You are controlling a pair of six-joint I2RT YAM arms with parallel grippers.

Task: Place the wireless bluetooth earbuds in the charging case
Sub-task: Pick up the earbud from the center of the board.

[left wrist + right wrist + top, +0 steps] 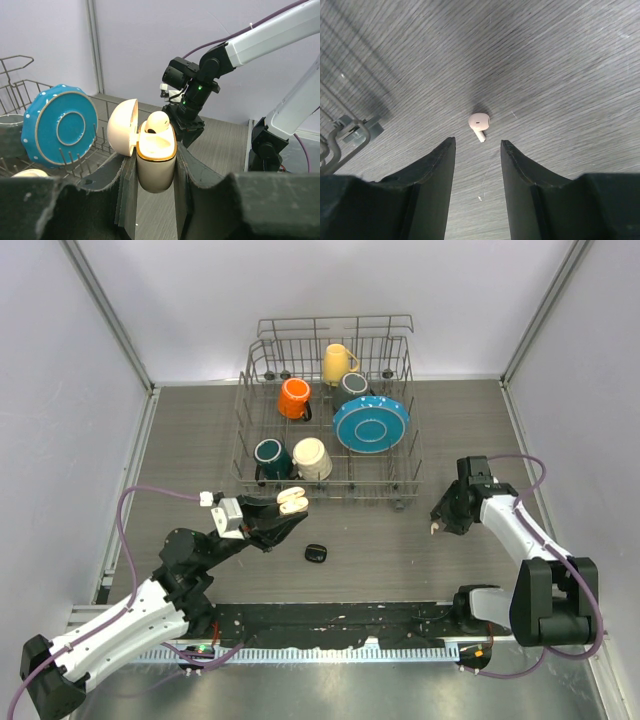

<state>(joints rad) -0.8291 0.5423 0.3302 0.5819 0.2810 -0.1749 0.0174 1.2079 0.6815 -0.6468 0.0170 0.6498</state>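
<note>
Right claw (477, 141) low over the grey wood-grain table (560, 60), dark fingers partly apart, nothing between them. Just ahead of the tips, flat on the table: one small white stemmed earbud (479, 121), about centred on the gap but beyond it, not touched. Long axis roughly in line with the reach of the right claw, stem end toward the fingers and leaning a little to the right-hand finger, round head away. By judgement, a short advance forward and down needed, then a squeeze across the thin stem. Easy to push the bud away if one tip arrives first.

Off to the left in the wrist view, one foot of the wire dish rack (355, 127), near the earbud but apart from it.

Farther across the table, a small black rounded object (316, 554), alone between the two arms, too small to tell what.

Beyond that, left claw (155, 167) lifted off the table and clamped on the cream-white oval charging case (156, 180). Lid swung open to the side, a second white earbud (157, 122) already seated in one well, other well not clearly visible.

Left arm well apart from the small white stemmed earbud and occupied with the case; right arm clearly the nearer one.
</note>
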